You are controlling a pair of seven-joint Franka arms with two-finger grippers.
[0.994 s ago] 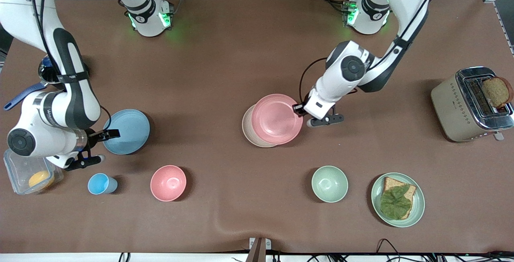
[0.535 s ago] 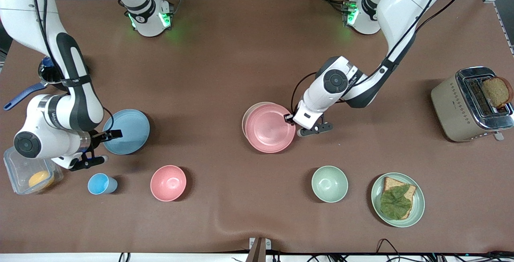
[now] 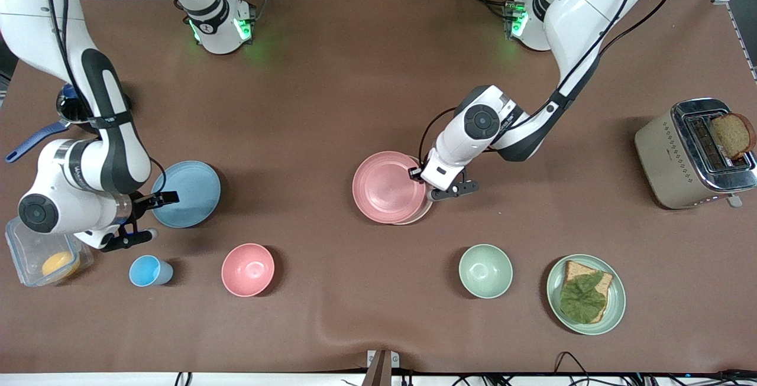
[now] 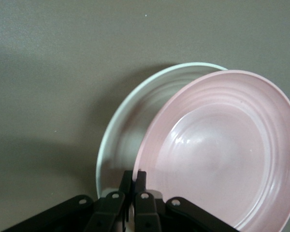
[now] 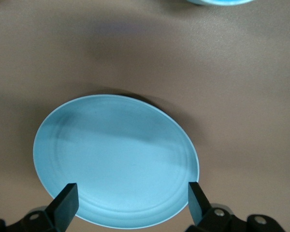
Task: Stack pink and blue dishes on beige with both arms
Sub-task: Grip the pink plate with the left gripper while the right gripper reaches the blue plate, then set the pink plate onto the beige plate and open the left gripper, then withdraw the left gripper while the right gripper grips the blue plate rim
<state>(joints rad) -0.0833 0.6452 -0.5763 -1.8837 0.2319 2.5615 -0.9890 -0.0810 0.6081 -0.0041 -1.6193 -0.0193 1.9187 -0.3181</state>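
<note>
The pale pink plate [image 3: 387,186] hangs tilted over the beige plate [image 3: 423,213] and covers most of it; only a sliver of beige shows. My left gripper [image 3: 417,174] is shut on the pink plate's rim. In the left wrist view the pink plate [image 4: 222,154] leans over the paler beige plate [image 4: 128,125], with the left gripper [image 4: 134,180] pinching its edge. The light blue plate [image 3: 188,194] lies flat toward the right arm's end. My right gripper [image 3: 155,216] is open at its edge. In the right wrist view the right gripper [image 5: 132,195] spans the blue plate's [image 5: 116,154] rim without touching it.
A blue cup [image 3: 148,271], a pink bowl [image 3: 248,269], a green bowl [image 3: 485,271] and a green plate [image 3: 618,298] with bread stand nearer the camera. A toaster [image 3: 680,155] is at the left arm's end. A clear container [image 3: 23,253] sits by the right arm.
My left gripper has carried the pink plate toward the right arm's end and nearer the camera, so it now covers more of the beige plate. The right arm has barely moved.
</note>
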